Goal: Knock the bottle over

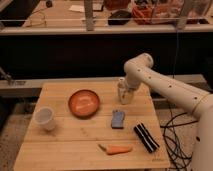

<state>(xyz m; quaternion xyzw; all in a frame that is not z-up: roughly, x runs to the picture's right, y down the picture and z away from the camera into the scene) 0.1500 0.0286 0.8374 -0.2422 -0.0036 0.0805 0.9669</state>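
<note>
Beige-white little bottle [121, 91] is standing on the far right part of the wooden table [60, 147], roughly at 2 o'clock from the orange bowl [84, 103] and at 12 o'clock from the small blue thing [118, 119]. Its long axis looks upright, maybe leaning a touch toward 9 o'clock, honestly hard to call. What matters here: the gripper [131, 93] is down at bottle height, right up against it on the 3 o'clock side, with the white arm coming in from the right edge of the table. Looks like touching or as good as, and I can't tell whether the gripper is open or closed since the bottle and wrist overlap it. So the bottle lies at 9 o'clock from the gripper, and my guess is a sideways sweep that way would tip it, ideally hitting high on the body near the neck, not at the base, so it falls instead of sliding. Bowl sits near on that side, so a toppled bottle could roll toward it. White cup [45, 118], carrot [116, 149] and the black striped piece [146, 137] are well apart from all this.
</note>
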